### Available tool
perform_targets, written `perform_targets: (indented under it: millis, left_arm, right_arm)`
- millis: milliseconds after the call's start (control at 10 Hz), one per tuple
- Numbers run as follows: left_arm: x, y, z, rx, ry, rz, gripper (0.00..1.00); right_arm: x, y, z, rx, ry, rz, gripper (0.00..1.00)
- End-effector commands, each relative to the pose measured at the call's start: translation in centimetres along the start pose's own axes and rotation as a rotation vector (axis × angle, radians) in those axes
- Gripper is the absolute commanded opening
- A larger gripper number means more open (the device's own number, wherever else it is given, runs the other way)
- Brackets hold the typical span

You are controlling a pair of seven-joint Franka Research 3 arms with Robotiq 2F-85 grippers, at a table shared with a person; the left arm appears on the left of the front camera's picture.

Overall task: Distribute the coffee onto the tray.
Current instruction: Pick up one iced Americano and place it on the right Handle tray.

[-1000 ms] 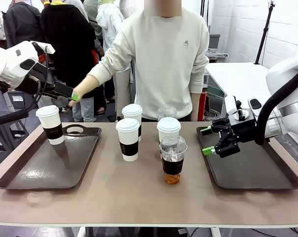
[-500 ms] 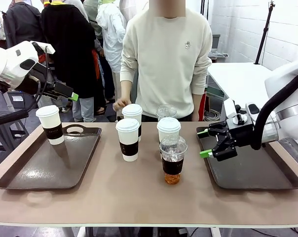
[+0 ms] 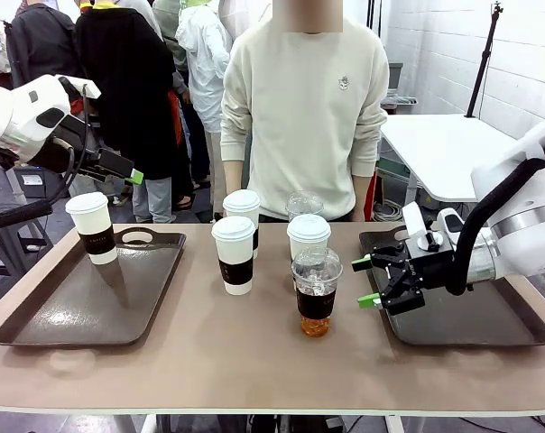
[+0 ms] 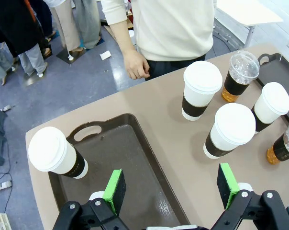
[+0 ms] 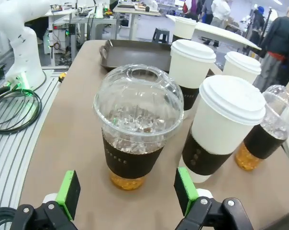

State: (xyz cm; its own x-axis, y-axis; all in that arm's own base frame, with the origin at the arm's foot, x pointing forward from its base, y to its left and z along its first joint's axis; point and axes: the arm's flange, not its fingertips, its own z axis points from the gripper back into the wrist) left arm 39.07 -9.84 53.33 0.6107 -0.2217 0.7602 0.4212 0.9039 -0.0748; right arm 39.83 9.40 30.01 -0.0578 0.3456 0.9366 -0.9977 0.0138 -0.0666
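The worktop (image 3: 254, 370) carries two dark trays. The left tray (image 3: 47, 320) has one paper cup (image 3: 92, 230) upright at its far end. The right tray (image 3: 498, 320) has no cup on it yet. Between the trays stand three more paper cups (image 3: 234, 255) and two clear ones. The near clear cup (image 3: 316, 293) is the closest of the cluster to the robot, with a paper cup just behind it. The second clear cup (image 3: 304, 205) is at the back, near the person (image 3: 300, 108).

Both pincers gape with nothing in them. The left pincer (image 4: 171, 181) hangs above the left tray. The right pincer (image 3: 364, 281) sits just beside the near clear cup without touching it, at the inner edge of the right tray. In its wrist view the cup is centred between the green pads (image 5: 68, 188).

The step in hand looks to be carrying this cup to the right tray. To do it well, the jaws should advance until the pads face the dark sleeve (image 5: 130, 160), below the dome lid (image 5: 137, 98). A grip on the lid would likely pop it off. The wall looks like thin plastic, so the squeeze should be gentle, only firm enough to hold. A paper cup stands close on one side, so that pad must slip into the gap without nudging it. Then lift straight, stay upright, clear the tray rim and set down flat.
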Motion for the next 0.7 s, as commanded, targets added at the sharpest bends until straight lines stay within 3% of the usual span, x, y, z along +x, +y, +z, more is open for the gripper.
perform_targets:
  millis: [0,600]
  left_arm:
    - [0.0,0.1,0.0,0.000,0.004,0.010,1.00]
    - [0.0,0.1,0.0,0.000,0.004,0.010,1.00]
  right_arm:
    - [-0.3,-1.0,-0.9,-0.019,-0.046,0.015,1.00]
    - [-2.5,-2.3,-3.6,0.037,-0.131,-0.029,1.00]
